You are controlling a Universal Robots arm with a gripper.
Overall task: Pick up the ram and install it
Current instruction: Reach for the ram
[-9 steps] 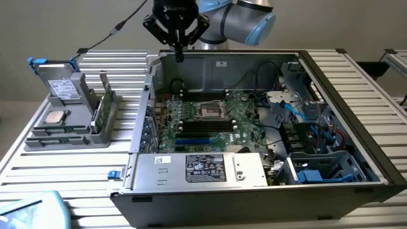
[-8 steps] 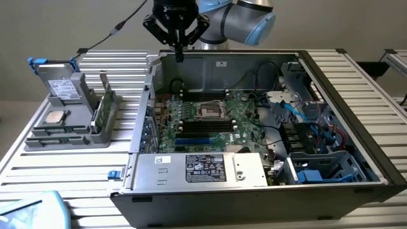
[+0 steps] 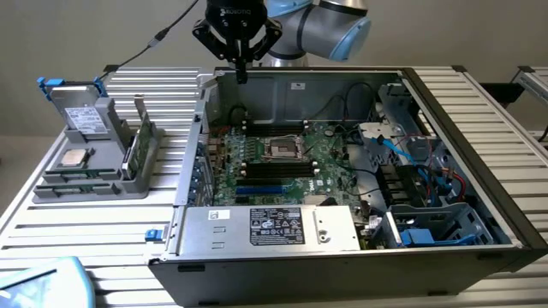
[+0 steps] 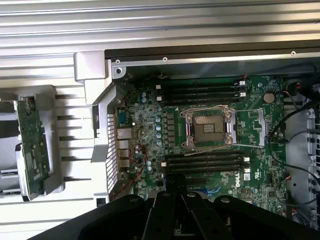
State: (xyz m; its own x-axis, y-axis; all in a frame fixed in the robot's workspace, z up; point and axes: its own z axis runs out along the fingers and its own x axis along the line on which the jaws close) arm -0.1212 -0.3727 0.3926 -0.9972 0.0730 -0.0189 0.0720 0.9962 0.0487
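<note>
- Gripper (image 3: 242, 76): fingers pressed together, nothing btwn them. It hangs pointing down over the motherboard of the PC case (image 3: 299, 86), above the case rather than inside it.
- Below it in the wrist view, past the gripper (image 4: 176, 182): motherboard (image 4: 150, 135) w/ two banks of black DIMM slots (image 4: 202, 91), one on each side of the CPU socket (image 4: 209, 125). Slots look empty.
- Ram (image 3: 81, 172): not in the grip, not in the case. It appears to be the thin green strip lying flat in the grey tray (image 3: 120, 186) on the slatted table outside the case. It shows small, so that ID is a judgement.
- Key relation: the ram lies toward the exterior view's left of the gripper and nearer the camera, well apart, w/ the case's side wall (image 3: 192, 160) btwn them.
- Long axis: approx. left-right across the exterior view, roughly parallel to the DIMM slots.
- Tray neighbours: square CPU chip (image 3: 76, 157) just behind the ram; upright expansion card (image 3: 141, 147) on the case side; hard drive (image 3: 83, 119) at the far end.
- Single arm, so there is no nearer-arm question.
</note>
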